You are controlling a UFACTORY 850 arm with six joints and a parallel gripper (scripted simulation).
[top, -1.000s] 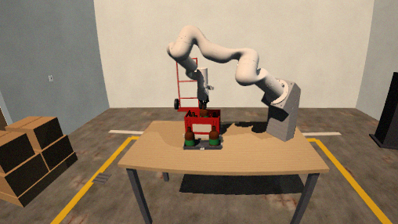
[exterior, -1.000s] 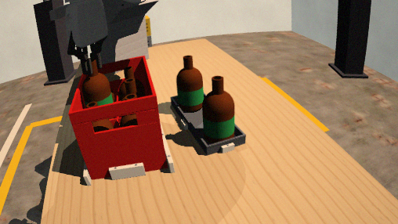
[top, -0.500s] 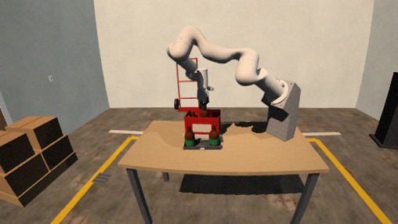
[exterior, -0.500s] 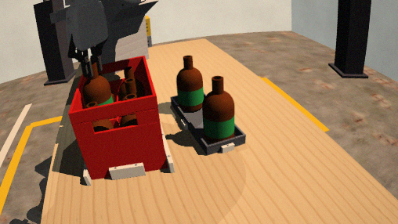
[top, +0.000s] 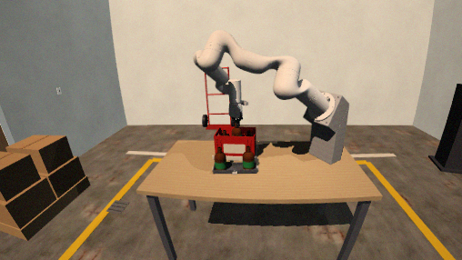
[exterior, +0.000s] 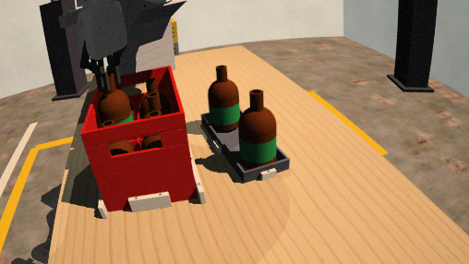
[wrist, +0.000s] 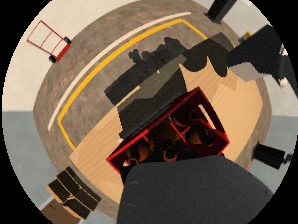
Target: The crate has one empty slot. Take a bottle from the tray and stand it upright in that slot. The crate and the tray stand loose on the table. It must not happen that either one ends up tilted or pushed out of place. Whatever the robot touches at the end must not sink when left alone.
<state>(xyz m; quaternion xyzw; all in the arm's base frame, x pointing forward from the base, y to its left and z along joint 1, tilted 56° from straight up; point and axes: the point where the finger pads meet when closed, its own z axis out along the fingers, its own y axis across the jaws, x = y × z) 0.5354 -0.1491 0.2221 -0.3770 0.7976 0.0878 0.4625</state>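
Note:
A red crate (exterior: 138,140) stands on the table and holds several brown bottles. My gripper (exterior: 107,69) is shut on the neck of a brown bottle with a green label (exterior: 113,106). That bottle stands upright, partly down inside the crate's back middle slot, with its shoulders above the rim. A dark tray (exterior: 245,150) beside the crate holds two more upright brown bottles (exterior: 223,99) (exterior: 257,129). In the top view the gripper (top: 236,122) is over the crate (top: 235,142). In the wrist view the crate (wrist: 174,137) lies below and the gripper body hides the held bottle.
The arm's grey base (top: 329,129) stands at the table's back right. A red hand truck (top: 216,97) is behind the table. Cardboard boxes (top: 32,179) sit on the floor at left. White blocks (exterior: 148,201) lie against the crate's foot.

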